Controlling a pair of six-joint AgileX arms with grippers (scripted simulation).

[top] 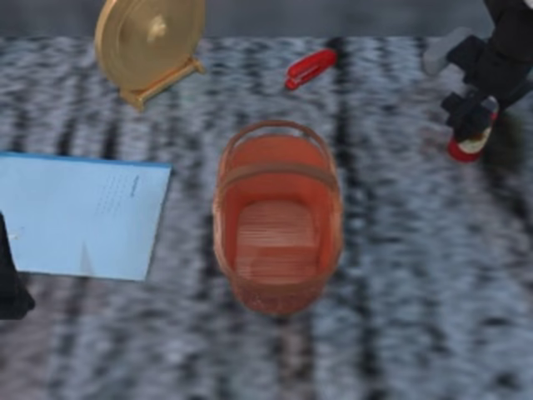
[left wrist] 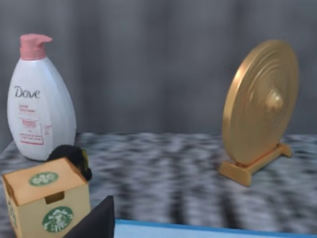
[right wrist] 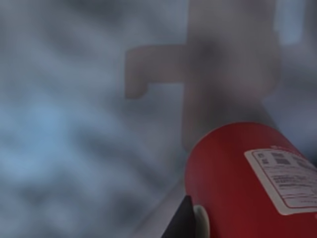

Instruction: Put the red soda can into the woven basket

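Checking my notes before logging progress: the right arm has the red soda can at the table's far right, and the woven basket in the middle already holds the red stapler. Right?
Not quite. The top view shows the woven basket empty; the red stapler lies on the table beyond it. The right gripper is indeed at the red soda can at the far right.

The woven basket sits mid-table, the red soda can far right, a stapler behind.

White pump bottle, logo-printed carton, golden disc on stand — well apart, patterned table.
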